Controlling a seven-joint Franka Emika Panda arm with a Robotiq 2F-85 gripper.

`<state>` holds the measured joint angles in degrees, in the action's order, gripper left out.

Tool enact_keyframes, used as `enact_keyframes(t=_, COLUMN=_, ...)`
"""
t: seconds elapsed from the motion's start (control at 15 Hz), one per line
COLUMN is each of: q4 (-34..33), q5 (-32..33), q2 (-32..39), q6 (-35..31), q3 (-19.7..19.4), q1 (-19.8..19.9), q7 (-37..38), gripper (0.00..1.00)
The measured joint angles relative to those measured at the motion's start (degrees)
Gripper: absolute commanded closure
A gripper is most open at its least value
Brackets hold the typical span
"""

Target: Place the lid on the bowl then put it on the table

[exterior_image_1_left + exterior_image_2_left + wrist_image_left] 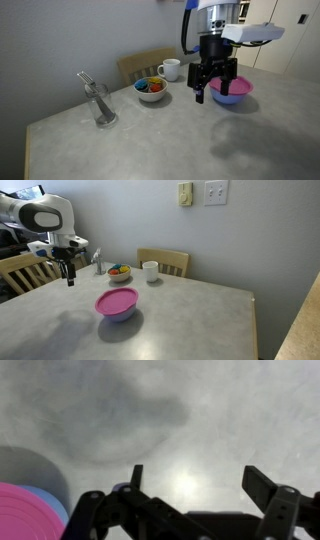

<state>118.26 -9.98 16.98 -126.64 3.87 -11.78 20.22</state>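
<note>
Plainly, the lid [116, 302] sits flat on the bowl [118, 316], pink disc capping the blue rim, and the pair stands on the table [200, 320] near its middle. Gripper [70, 280] hangs clear of them, over bare tabletop and off to one side, with nothing between the fingers; jaws spread wide. Wrist view confirms this: gripper [198, 480] looks straight down on grey stone, and the lid [25, 515] and a sliver of bowl [55, 503] show only at the lower-left corner, outside the finger span and beyond the finger on that side. So the stack lies sideways from the claw, not under it. In an exterior view the gripper [212, 90] overlaps the lid [240, 87] and bowl [232, 101] in the picture, but the other views show a gap; that overlap is line of sight only. The lid is round, with no long axis to align to, so any approach angle serves. One arm only, so no choice of side. Pose: wrist vertical, fingers pointing down at the table [150, 140], held above lid height. Judgement: the capping step looks done. If the lid is to go to the table next, the claw must shift sideways over the rim, then descend.
</note>
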Motion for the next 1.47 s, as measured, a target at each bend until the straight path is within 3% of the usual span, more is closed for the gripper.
enact_keyframes(t=0.33, q4=3.68, q5=-2.63, q2=-4.40, q6=0.43, q3=0.22, q1=0.59, q7=-2.94, gripper=0.00)
enact_keyframes(t=0.67, q4=7.44, q5=1.47, q2=-8.10, q6=4.38, q3=-1.75, q1=3.15, q7=-3.20, gripper=0.00)
enact_keyframes(t=1.13, q4=7.04, q5=1.95, q2=-7.63, q6=4.32, q3=-0.75, q1=3.03, q7=-2.44, gripper=0.00)
enact_keyframes(t=1.47, q4=3.59, q5=10.17, q2=-3.04, q6=3.58, q3=-0.44, q1=2.66, q7=2.72, gripper=0.00)
